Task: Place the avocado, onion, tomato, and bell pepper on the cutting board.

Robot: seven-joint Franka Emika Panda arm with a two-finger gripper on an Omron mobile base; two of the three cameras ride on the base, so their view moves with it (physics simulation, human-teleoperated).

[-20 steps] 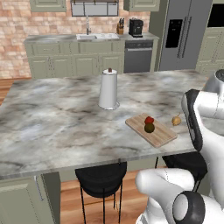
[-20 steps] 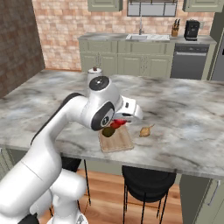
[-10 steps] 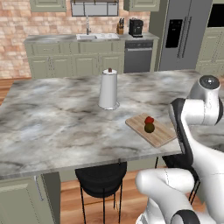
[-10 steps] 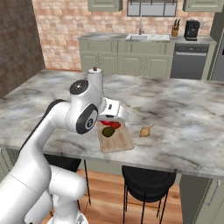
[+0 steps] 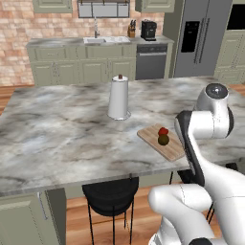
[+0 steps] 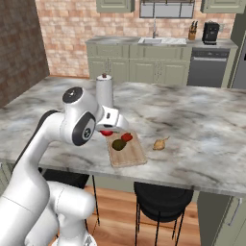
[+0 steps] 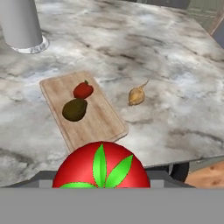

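My gripper (image 6: 108,130) is shut on the tomato (image 7: 101,167), a red ball with a green leafy top that sits low and close in the hand view. It hangs above the near left side of the cutting board (image 6: 133,155). On the cutting board (image 7: 97,124) lie the red bell pepper (image 7: 83,90) and the dark avocado (image 7: 74,109), touching each other. The tan onion (image 7: 136,96) rests on the marble just right of the board. From the left base, the bell pepper (image 5: 163,131) and the avocado (image 5: 163,139) show on the board (image 5: 170,150) beside my arm.
A paper towel roll (image 5: 118,97) stands upright on the island behind the board. The island's front edge runs just past the board, with black stools (image 6: 161,197) below it. Sink, dishwasher and fridge line the far wall.
My arm has swung back toward the base, carrying the tomato from over the board's far side to its near left side. The produce on the board and the onion have not moved.
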